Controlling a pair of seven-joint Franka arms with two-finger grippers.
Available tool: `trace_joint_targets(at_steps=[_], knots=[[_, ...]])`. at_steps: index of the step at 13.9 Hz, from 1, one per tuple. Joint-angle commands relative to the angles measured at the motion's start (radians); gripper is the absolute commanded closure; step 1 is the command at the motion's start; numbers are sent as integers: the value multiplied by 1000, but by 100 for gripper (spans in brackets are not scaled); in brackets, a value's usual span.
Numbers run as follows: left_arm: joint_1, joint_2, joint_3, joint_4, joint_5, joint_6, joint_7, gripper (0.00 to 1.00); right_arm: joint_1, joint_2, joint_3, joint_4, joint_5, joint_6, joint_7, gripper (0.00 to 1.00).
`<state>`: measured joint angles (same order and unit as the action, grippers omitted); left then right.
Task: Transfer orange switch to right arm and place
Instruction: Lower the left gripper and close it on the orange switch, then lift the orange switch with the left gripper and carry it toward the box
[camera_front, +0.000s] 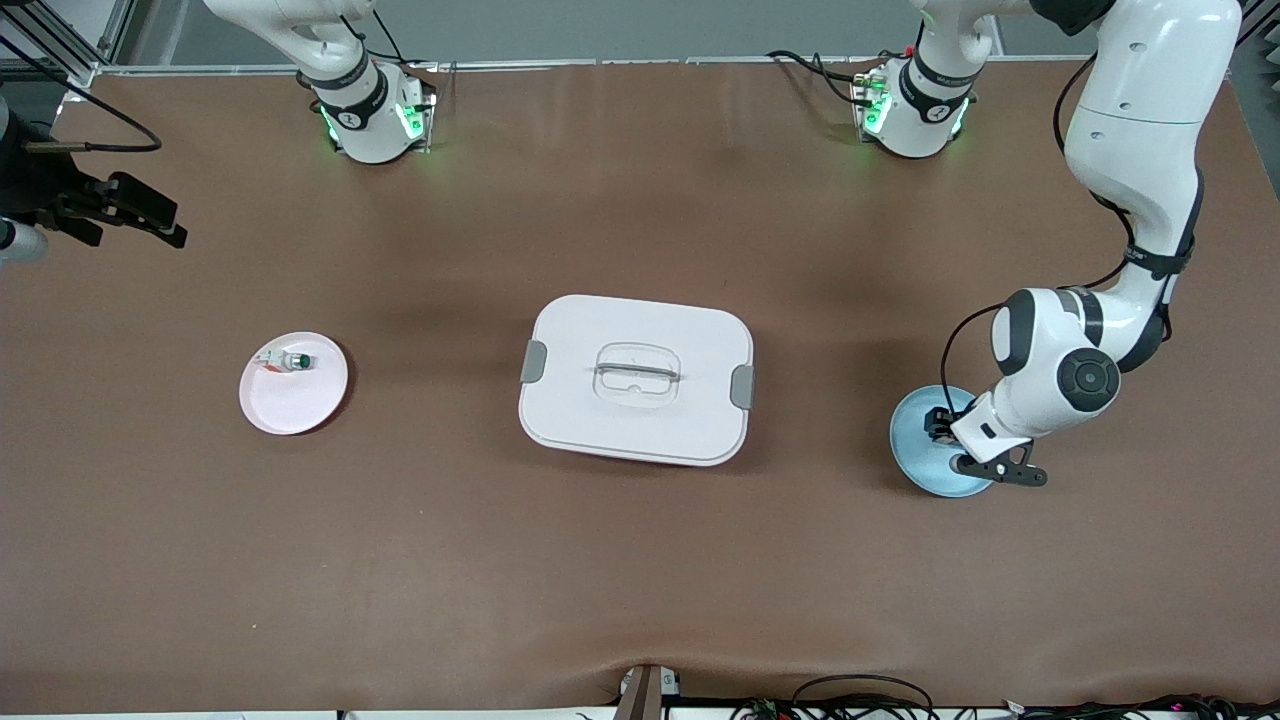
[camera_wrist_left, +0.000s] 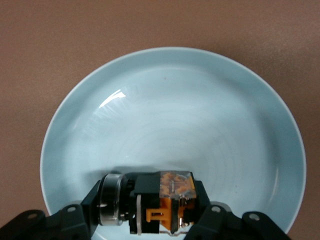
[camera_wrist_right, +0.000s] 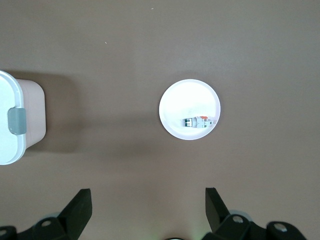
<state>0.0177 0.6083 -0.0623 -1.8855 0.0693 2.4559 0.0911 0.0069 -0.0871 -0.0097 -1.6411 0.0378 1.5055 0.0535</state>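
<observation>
In the front view, the left gripper (camera_front: 943, 425) is down on the blue plate (camera_front: 915, 462). Its wrist view shows its fingers (camera_wrist_left: 80, 215) grasping the orange switch (camera_wrist_left: 167, 202), not yet lifted. The right gripper (camera_wrist_right: 147, 205) hangs released, waiting; handover and placing remain.

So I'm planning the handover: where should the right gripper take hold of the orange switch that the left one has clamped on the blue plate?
Probably the middle of its black and orange body. The orange switch lies on its side on the blue plate, and the left gripper is shut on its two ends, so the middle is free. Once it is lifted, the open right gripper could come in across the middle.
</observation>
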Motion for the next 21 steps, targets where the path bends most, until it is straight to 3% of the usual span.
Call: trace_joint_targets(at_steps=[1, 5, 9, 17, 19, 21], knots=[[-2, -5, -4, 6, 18, 6, -37, 79, -11, -19, 5, -16, 13, -1, 9, 0], [5, -64, -5, 11, 11, -41, -28, 78, -18, -19, 5, -16, 13, 1, 9, 0], [8, -182, -4, 32, -64, -219, -33, 78, -19, -16, 5, -13, 13, 8, 2, 0], [7, -260, -2, 386, -149, -819, -193, 78, -34, -14, 5, 20, 16, 18, 2, 0], [4, -260, -8, 482, -199, -920, -302, 78, -34, -13, 5, 26, 19, 18, 0, 0], [1, -287, -11, 503, -282, -960, -393, 78, -31, -13, 7, 30, 14, 16, -1, 0]])
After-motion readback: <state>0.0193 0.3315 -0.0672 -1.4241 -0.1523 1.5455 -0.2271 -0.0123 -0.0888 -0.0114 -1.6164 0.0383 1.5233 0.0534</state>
